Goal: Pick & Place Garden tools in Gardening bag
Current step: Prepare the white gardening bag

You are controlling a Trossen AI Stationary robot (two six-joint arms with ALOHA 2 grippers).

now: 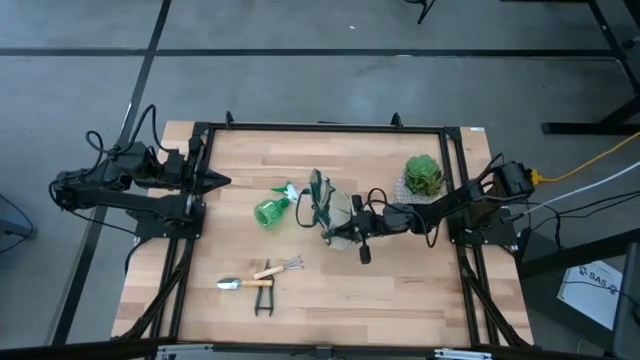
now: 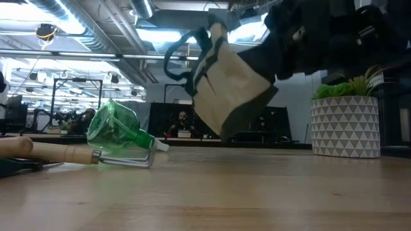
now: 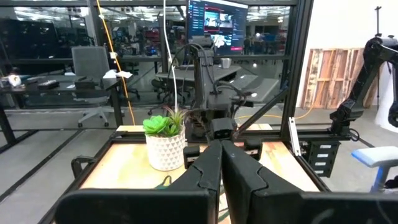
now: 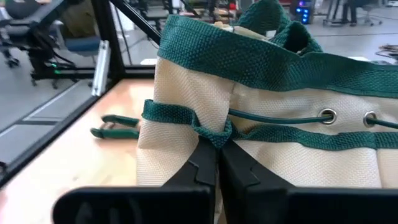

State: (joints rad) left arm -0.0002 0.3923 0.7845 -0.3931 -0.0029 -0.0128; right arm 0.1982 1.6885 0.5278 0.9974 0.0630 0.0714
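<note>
The beige gardening bag (image 1: 335,212) with green trim is off the table and tilted in the low view (image 2: 231,83). My right gripper (image 4: 217,148) is shut on its side. The green spray bottle (image 1: 272,208) lies on its side left of the bag. The trowel (image 1: 238,283), the hand rake (image 1: 280,268) and the dark shears (image 1: 263,300) lie near the front edge. My left gripper (image 1: 215,181) is shut and empty at the table's left side. My right gripper pinches the green pocket band (image 4: 214,135) on the bag's beige side wall between its two fingers, and the band is bunched into a fold there. The fingers come from the table's right. The bag (image 2: 231,83) hangs tilted, its bottom clear of the table.
A green plant in a white patterned pot (image 1: 423,176) stands at the back right, close to my right arm. A black frame (image 1: 320,128) runs round the table's edges. Bare wood lies between the bag and the tools at the front.
</note>
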